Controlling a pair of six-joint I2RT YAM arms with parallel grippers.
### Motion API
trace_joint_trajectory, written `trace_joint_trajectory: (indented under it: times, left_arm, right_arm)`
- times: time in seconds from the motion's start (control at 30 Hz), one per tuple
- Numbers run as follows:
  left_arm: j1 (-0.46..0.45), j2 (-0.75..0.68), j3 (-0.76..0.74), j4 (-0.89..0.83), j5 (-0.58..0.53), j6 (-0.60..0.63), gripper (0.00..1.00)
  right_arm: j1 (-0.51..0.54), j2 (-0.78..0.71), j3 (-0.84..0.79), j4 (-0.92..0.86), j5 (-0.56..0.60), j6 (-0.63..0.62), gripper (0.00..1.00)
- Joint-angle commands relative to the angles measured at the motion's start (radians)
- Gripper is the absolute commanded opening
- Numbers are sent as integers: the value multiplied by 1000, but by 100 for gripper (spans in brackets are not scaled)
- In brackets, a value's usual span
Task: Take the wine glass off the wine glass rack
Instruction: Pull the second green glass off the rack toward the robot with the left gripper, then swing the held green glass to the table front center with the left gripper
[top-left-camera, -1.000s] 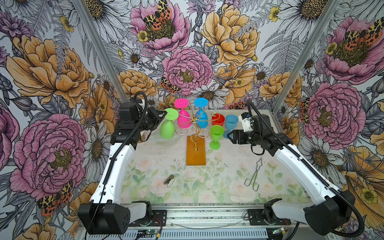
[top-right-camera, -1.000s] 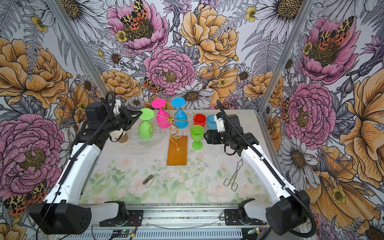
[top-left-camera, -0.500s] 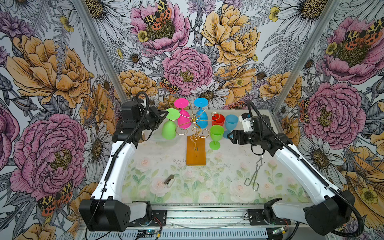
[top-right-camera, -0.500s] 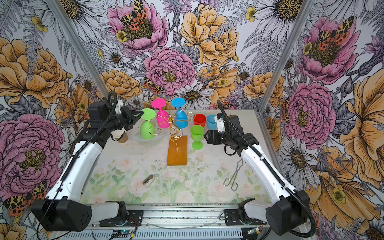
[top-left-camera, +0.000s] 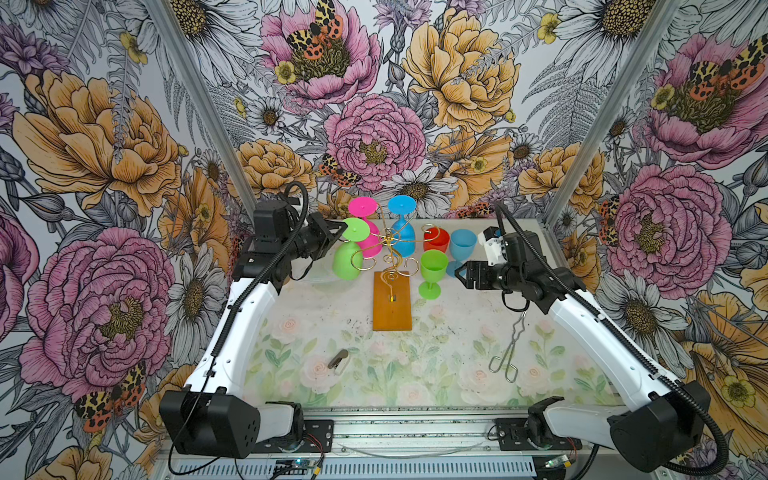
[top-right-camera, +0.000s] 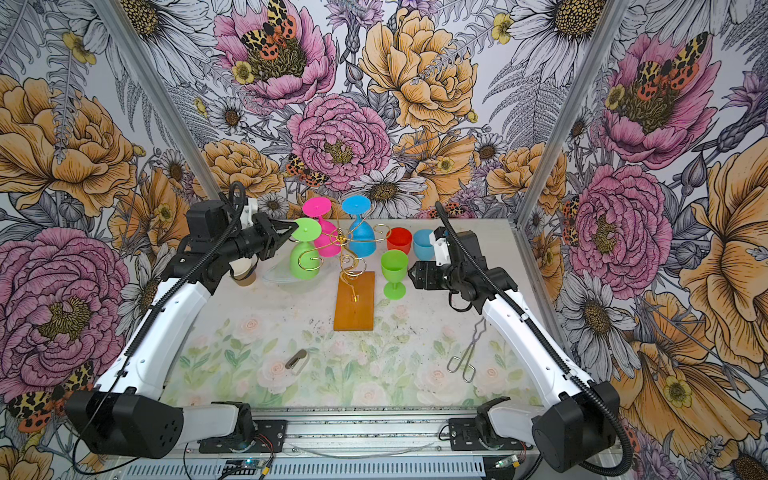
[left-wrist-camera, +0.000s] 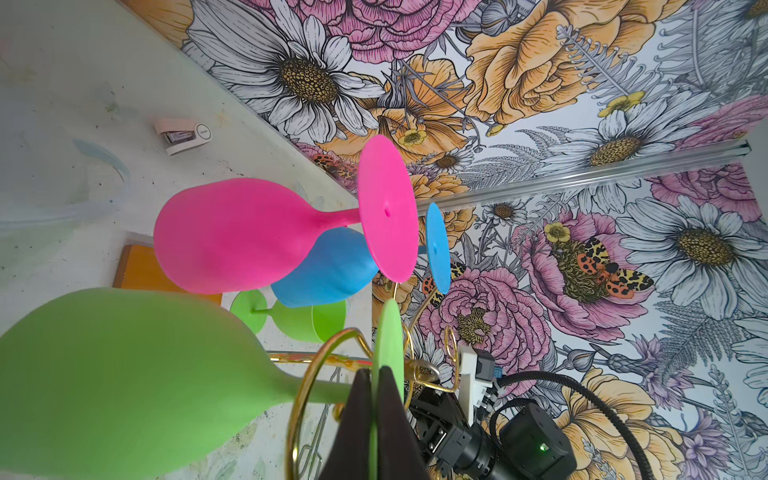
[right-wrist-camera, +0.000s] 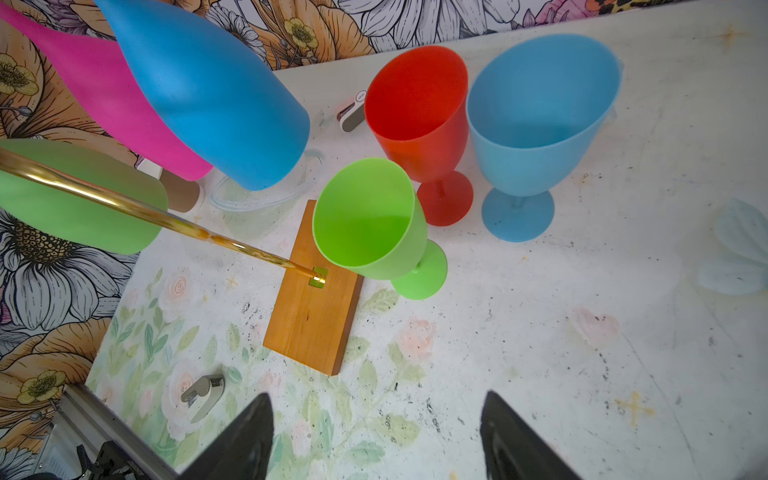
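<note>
Overhead, in both top views, the left gripper (top-left-camera: 338, 226) is clamped on the edge of the foot of the green wine glass (top-left-camera: 347, 262). The glass hangs bowl-down from the wine glass rack (top-left-camera: 390, 249), on the side nearest that arm. The right gripper (top-left-camera: 459, 274) hangs spread and empty just beside an upright green glass (top-left-camera: 432, 268), which stands on the table (top-left-camera: 457, 353) next to the rack's wooden base (top-left-camera: 392, 301).

Seen from the left wrist, two dark fingers (left-wrist-camera: 357, 415) pinch the thin foot disc (left-wrist-camera: 390, 332) edge-on. The stem runs through a gold scroll arm (left-wrist-camera: 303, 386), and a pink glass (left-wrist-camera: 232, 237) and a blue glass (left-wrist-camera: 328, 270) hang close behind. The move likely calls for a slow, level draw of the foot out through the scroll's open end, so the stem clears the wire without dragging the light rack. A pinch on so thin an edge may let the bowl swing, and it should be kept off the pink neighbour.

Seen from the right wrist, the jaws stand wide over bare table, with the base just ahead. A red glass (right-wrist-camera: 415, 112) and a light-blue glass (right-wrist-camera: 540, 112) stand upright beyond it. Pressing that free gripper onto the base could steady the rack.
</note>
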Motion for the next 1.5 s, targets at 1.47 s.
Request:
trace_joint_trajectory:
  times: [1.47]
  left_arm:
    - [23,-461,-281,-468,68,404,0]
  right_arm:
    - [2,-5,-17,46,-78,53,78]
